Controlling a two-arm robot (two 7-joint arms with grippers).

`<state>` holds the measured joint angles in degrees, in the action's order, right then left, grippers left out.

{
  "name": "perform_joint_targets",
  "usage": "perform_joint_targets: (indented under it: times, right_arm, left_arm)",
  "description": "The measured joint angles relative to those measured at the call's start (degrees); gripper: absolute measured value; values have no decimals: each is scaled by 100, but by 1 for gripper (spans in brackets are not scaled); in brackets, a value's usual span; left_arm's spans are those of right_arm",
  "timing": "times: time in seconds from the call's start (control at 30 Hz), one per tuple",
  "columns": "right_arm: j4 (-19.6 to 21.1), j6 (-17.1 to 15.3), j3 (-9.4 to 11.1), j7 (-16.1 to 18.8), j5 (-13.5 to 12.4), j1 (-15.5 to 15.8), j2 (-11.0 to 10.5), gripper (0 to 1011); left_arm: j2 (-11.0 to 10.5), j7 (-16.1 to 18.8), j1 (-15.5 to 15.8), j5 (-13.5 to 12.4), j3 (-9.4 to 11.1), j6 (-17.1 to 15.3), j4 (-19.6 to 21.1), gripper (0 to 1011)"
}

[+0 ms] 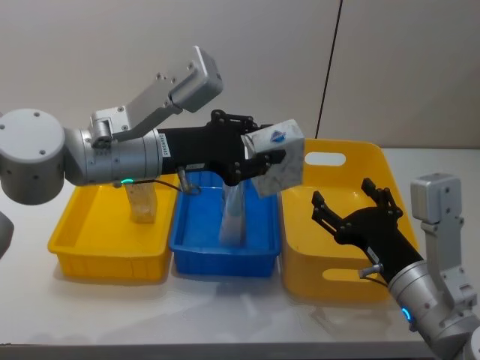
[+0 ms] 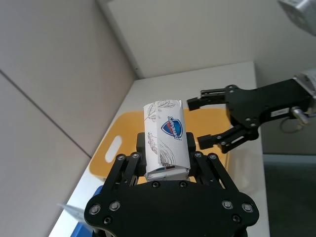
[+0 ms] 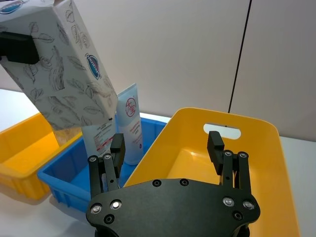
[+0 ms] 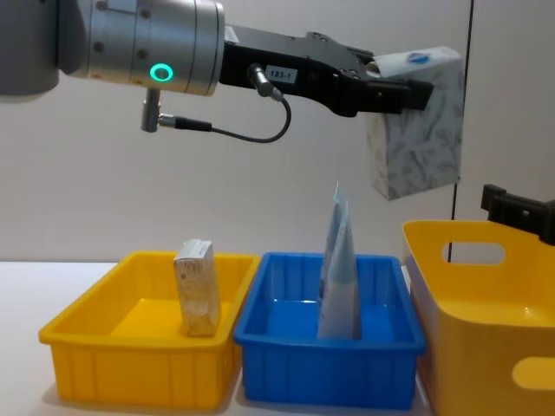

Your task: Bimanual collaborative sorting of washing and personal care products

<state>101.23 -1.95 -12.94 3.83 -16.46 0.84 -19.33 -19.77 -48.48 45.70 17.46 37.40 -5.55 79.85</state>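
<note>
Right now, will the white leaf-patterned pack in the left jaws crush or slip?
Probably stiff: the pack shows flat faces and sharp edges between the jaws of the left gripper. Its wrapping looks smooth, so it may slip. Gripped near one end and tilted, it might pivot.

Silver arm [image 1: 112, 154] with green light ring [image 4: 160, 72], black cable [image 4: 251, 139], black screw-studded left gripper [image 2: 167, 148].
</note>
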Motion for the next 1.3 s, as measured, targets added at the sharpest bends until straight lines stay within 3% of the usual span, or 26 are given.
perform_joint_targets:
  times: [0.3,0.53,1.3]
  right_arm:
    - [0,0,0,0,0,0,0,1002]
    - [0,0,0,0,0,0,0,1002]
    - [0,0,0,0,0,0,0,1002]
  left_arm:
    - [-1,-647,316,107,197,173,-254,383]
    - [-34,-948,492,158,304,201,-337,382]
    - [-94,-1276,688,221,423,211,-415,383]
